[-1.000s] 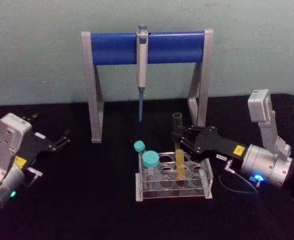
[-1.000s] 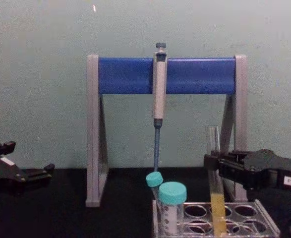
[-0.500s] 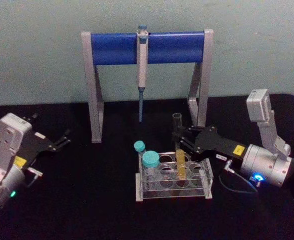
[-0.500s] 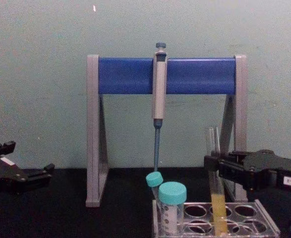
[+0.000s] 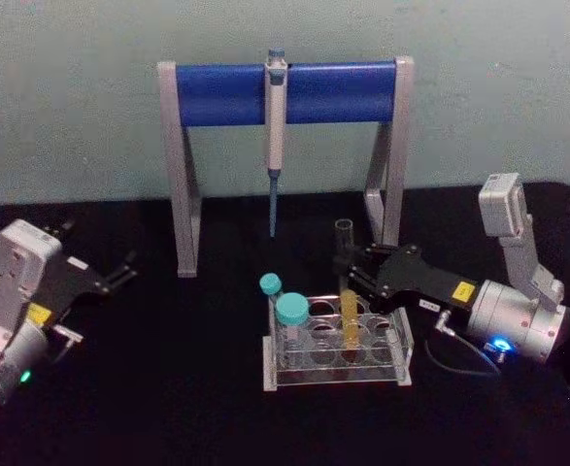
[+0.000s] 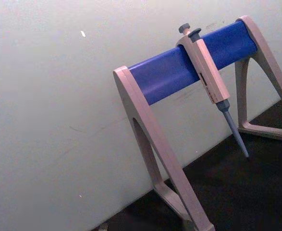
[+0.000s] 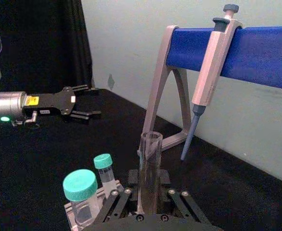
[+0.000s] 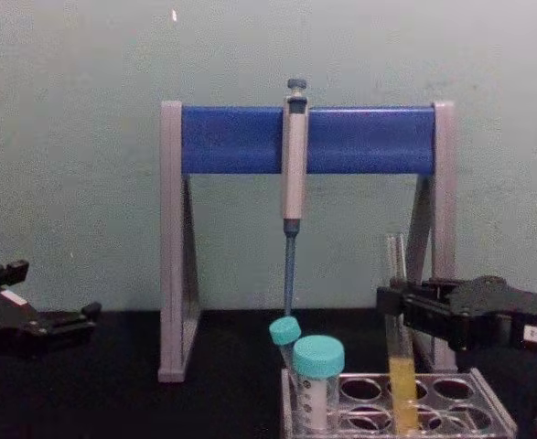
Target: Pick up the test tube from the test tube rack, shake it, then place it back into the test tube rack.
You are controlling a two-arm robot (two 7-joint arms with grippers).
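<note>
**Operator:** What was in front of me, biggest first?

**Spotter:** You had the black bench, with the grey-and-blue pipette stand at its back by the wall. Your left gripper was out on the left of the bench, well apart from everything, its jaws released and spread. Your right gripper reached in from the right, over the test tube rack, which sat in front of the stand.

**Operator:** And the smaller things?

**Spotter:** The pipette hung from the stand's blue bar, tip down. The test tube stood upright in a hole in the rack's right half, with yellow-orange liquid in its lower part. Your right jaws were clenched on its clear glass, above the rack's top plate and below its open mouth. Two teal-capped tubes stood at the rack's left end.
</note>
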